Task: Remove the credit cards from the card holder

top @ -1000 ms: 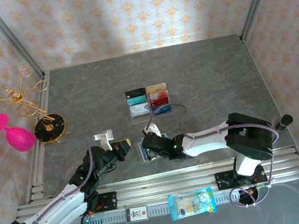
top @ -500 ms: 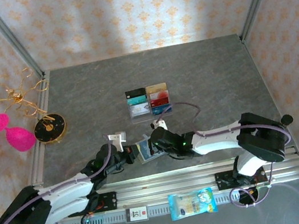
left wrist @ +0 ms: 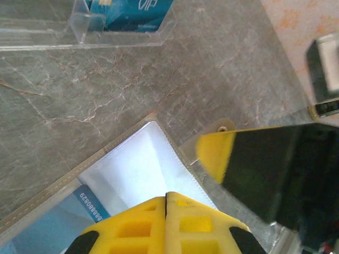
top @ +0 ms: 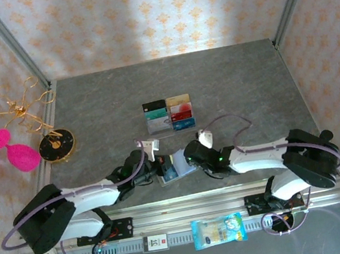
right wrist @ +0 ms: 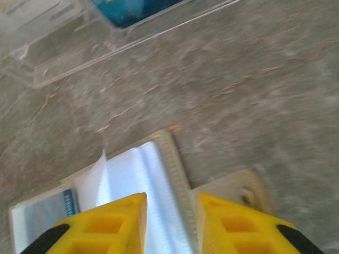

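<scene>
Two sets of fingers crowd one small card holder (top: 174,167), which lies open on the worktop (top: 235,82) close to its near edge, between the arms. Your left fingers (left wrist: 166,198) are pressed together with no gap, tips over the pale inner leaf; whether they pinch that leaf cannot be told. Your right fingers (right wrist: 170,203) stand narrowly apart, straddling the holder's stitched edge beside its snap tab (right wrist: 244,194). A blue card (left wrist: 55,230) sits in a clear pocket, off to one side of both sets of tips. Risk one: closing the right fingers here would likely take cover and pocket rather than a card, and lift the whole holder. Risk two: if the left fingers merely rest on the leaf, any pull could drag the holder toward the near edge. Risk three: the tips work just beside each other, as the left wrist view shows, so a small sideways correction could knock them together. Risk four: the clear tray (top: 169,115) of cards lies beyond the holder; a swinging holder could disturb it.
</scene>
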Controlling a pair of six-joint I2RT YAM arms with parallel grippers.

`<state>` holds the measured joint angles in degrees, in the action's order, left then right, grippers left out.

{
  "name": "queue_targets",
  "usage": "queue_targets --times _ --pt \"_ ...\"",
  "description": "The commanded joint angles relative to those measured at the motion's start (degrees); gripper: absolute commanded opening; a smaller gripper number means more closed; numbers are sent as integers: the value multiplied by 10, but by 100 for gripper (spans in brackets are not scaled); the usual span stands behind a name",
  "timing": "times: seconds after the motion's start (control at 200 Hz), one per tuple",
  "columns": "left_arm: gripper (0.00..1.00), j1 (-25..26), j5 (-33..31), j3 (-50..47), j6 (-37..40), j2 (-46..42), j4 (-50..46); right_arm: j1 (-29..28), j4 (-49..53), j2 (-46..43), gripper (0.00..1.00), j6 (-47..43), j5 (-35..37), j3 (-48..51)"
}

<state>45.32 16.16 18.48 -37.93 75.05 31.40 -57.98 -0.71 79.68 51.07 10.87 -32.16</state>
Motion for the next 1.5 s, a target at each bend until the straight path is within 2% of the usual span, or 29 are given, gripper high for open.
queue_targets --times 0.0,0.205,0.3,0.451,0.606,0.751,0.936,1.201,1.497 --pt "0 15 22 34 18 51 17 11 29 -54 29 13 47 24" --pt "0 58 53 116 36 166 18 12 31 -133 29 -24 47 51" --pt "0 59 53 131 40 184 3 12 24 -149 28 -44 30 54" --pt "0 59 21 113 39 116 -16 12 11 -159 27 -88 1 46" --pt "0 50 -38 41 14 -1 -42 12 -57 -154 25 -163 -115 28" --pt "0 26 -41 -26 -1 -58 -65 12 -82 -75 20 -195 -229 -18" --pt "0 1 -55 -73 -1 -81 -56 12 -115 32 18 -191 -319 -56" --pt "0 -15 -52 -69 28 -45 -41 13 -85 117 18 -189 -297 -90" --pt "0 -17 -65 -53 54 -12 -79 20 -62 143 19 -171 -249 -87"
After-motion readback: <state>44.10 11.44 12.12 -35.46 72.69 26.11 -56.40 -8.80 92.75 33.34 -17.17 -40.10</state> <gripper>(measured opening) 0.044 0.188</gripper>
